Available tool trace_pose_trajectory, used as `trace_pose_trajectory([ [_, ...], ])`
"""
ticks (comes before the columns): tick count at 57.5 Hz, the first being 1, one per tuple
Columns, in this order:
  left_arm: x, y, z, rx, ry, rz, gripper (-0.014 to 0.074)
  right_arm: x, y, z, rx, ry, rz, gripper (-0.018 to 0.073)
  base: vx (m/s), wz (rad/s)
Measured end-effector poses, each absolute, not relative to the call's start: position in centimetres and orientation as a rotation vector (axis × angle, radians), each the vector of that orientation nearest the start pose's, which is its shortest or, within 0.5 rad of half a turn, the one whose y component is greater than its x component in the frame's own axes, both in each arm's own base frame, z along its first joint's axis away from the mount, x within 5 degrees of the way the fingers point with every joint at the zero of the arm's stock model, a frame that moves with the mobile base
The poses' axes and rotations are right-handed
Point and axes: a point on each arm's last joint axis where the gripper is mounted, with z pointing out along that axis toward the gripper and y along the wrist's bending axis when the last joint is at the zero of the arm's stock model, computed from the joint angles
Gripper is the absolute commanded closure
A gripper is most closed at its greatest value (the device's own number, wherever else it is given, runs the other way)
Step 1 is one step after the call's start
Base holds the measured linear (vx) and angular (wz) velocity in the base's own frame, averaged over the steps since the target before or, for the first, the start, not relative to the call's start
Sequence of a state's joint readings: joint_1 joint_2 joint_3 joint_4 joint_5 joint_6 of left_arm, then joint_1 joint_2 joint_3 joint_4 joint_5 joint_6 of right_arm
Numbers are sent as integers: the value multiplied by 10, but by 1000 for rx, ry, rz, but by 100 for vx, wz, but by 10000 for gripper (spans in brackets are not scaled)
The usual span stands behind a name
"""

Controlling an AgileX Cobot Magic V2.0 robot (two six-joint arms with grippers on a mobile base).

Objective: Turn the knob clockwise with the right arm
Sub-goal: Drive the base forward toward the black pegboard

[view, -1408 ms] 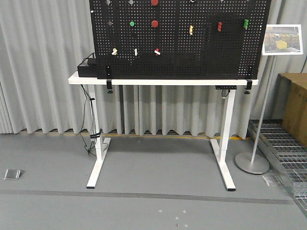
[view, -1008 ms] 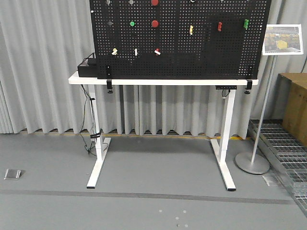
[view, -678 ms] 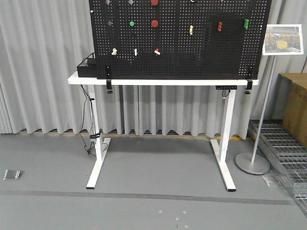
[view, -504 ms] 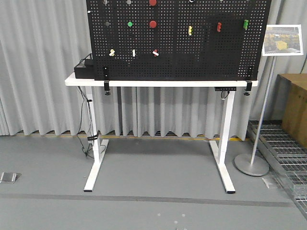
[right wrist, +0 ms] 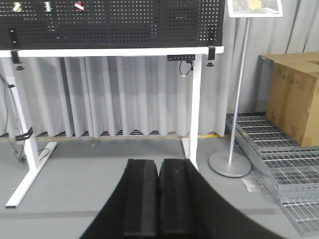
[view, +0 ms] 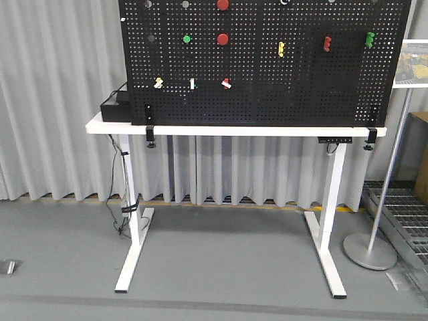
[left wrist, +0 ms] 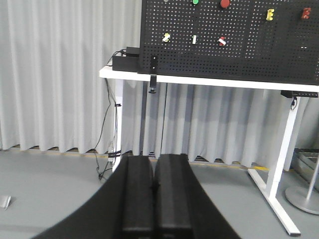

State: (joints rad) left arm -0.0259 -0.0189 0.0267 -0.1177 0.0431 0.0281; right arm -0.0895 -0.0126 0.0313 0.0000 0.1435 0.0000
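Observation:
A black pegboard stands on a white table. It carries small knobs, buttons and switches: two red round ones, a green round one, and a lower row of a yellow, a white and a red-and-white piece. I cannot tell which one is the task's knob. My left gripper is shut and empty, low above the floor, far from the board. My right gripper is shut and empty too, also far from the board. Neither gripper shows in the front view.
A black box sits on the table's left end, with cables hanging by the left leg. A sign stand with a round base stands to the right. A cardboard box and metal floor grating lie further right. Grey curtains hang behind.
The table and pegboard now look larger and sit further right in the front view, so the view has moved closer and leftward. Nothing on the board has changed.

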Motion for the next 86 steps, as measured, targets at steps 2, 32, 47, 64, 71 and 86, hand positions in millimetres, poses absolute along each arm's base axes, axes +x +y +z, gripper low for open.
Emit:
trace_pose_trajectory([
  [2, 56, -2, 201, -45, 1534, -96, 603, 56, -5, 190, 74, 1645, -68, 568, 42, -11],
  [32, 56, -2, 201, -45, 1534, -96, 603, 56, -5, 190, 74, 1643, -68, 568, 45, -8],
  [47, 56, -2, 201, -45, 1534, -96, 603, 56, -5, 190, 74, 1643, -68, 568, 46, 7],
  [64, 56, -2, 201, -45, 1534, -96, 603, 56, -5, 190, 74, 1645, -68, 568, 47, 6],
  [71, 56, -2, 201, -45, 1534, -96, 603, 56, -5, 190, 74, 1645, -68, 568, 44, 3],
  [86, 56, -2, 201, -45, 1534, -96, 603, 56, -5, 190, 74, 1645, -68, 568, 40, 2],
])
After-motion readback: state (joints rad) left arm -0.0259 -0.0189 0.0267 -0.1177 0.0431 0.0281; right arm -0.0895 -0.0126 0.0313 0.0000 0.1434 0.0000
